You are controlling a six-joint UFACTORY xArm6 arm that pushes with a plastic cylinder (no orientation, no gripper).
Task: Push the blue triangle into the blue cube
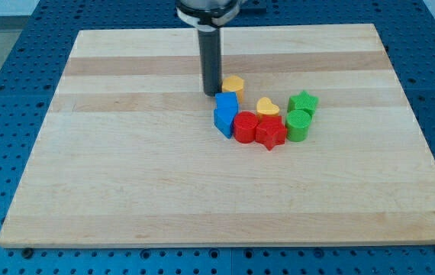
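Nearest the view's bottom sit the red star [272, 134] and red cylinder [245, 127], with the green cylinder [298, 125] to their right, and just left of the red cylinder the blue triangle [223, 121] already touches the blue cube [227, 102] behind it. Farther up lie the yellow heart [268, 106], the green star [304, 101] and a yellow block [233, 83], and my tip [211, 93], a bare rod with no fingers to spread or pinch, stands just left of the blue cube's top-left corner. To do this well I judge the tip should circle to the triangle's lower-left and push gently up-right, so the 2 blue pieces stay together without scattering the red ones.
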